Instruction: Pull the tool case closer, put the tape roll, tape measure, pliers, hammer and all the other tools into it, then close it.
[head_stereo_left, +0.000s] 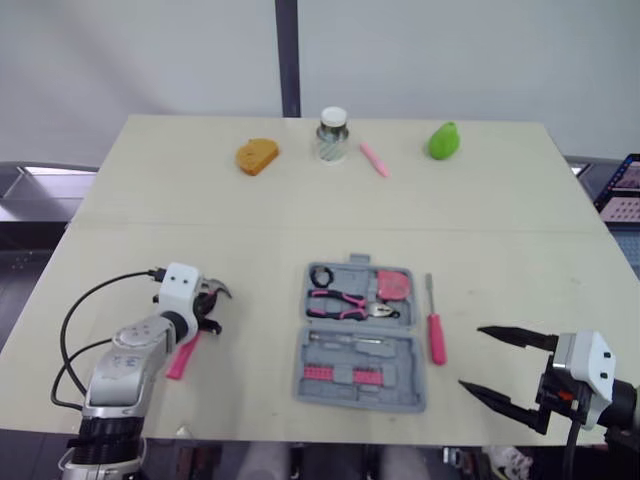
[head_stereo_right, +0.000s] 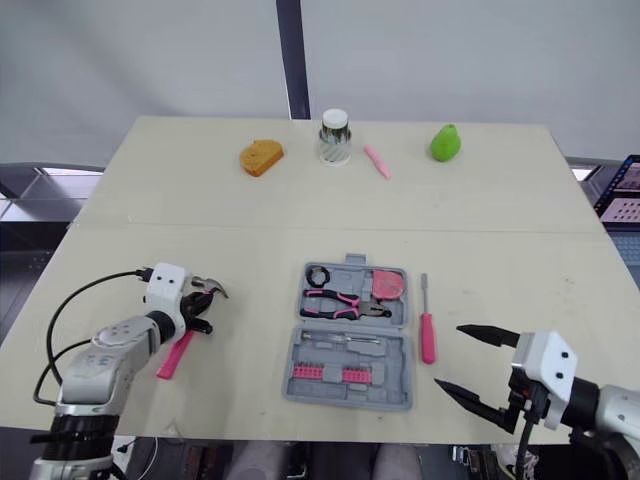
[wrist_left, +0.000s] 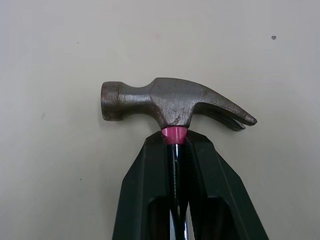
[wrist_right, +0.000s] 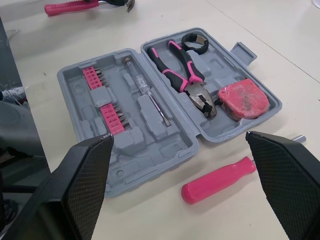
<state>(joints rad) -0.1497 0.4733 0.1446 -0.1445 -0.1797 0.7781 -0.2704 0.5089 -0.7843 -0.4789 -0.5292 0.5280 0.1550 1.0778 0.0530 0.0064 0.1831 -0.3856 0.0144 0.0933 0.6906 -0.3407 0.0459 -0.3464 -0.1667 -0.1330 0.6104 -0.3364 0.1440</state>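
Tabletop (head_stereo_left: 200, 200), jar (head_stereo_left: 333, 134), green fruit (head_stereo_left: 444, 141) along far edge, screwdriver (head_stereo_left: 435, 325) beside case (head_stereo_left: 398, 352)

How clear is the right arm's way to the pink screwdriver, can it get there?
Probably yes: the right tool is open and empty, the screwdriver lies flat close beside it, outside the tool case, nothing between them.
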